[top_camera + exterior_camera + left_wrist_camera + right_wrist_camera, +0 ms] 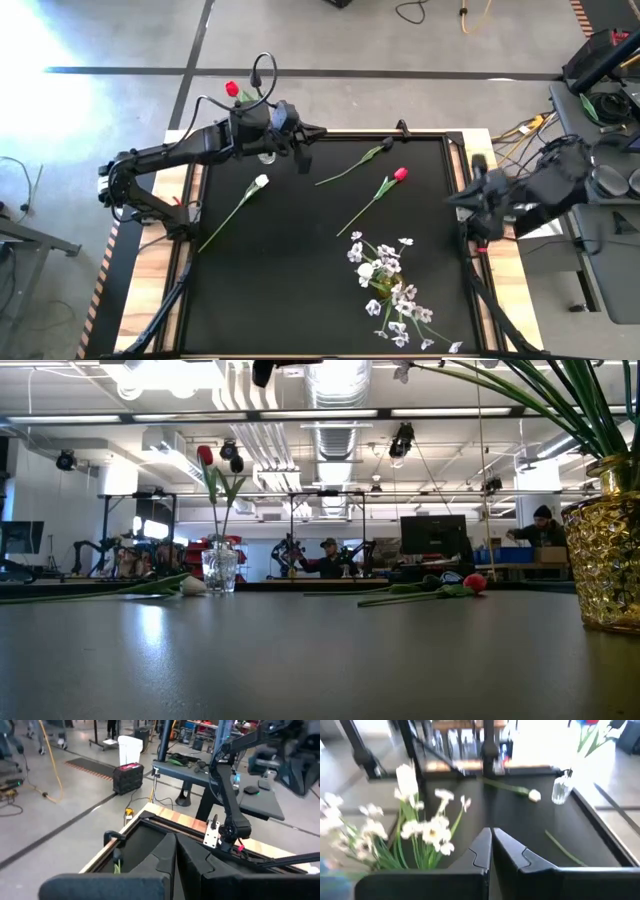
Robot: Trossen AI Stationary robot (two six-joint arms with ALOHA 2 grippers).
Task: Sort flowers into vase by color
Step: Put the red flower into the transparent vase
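Claws both pressed together, empty: left claw (303, 160) beside glass vase (266, 155), right claw (452, 200) at table edge

Mat centre (300, 250) lies open (gold vase (381, 283) blocks near edge).

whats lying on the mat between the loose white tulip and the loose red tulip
In the high view, a dark tulip lies on the mat between the white tulip and the red tulip.
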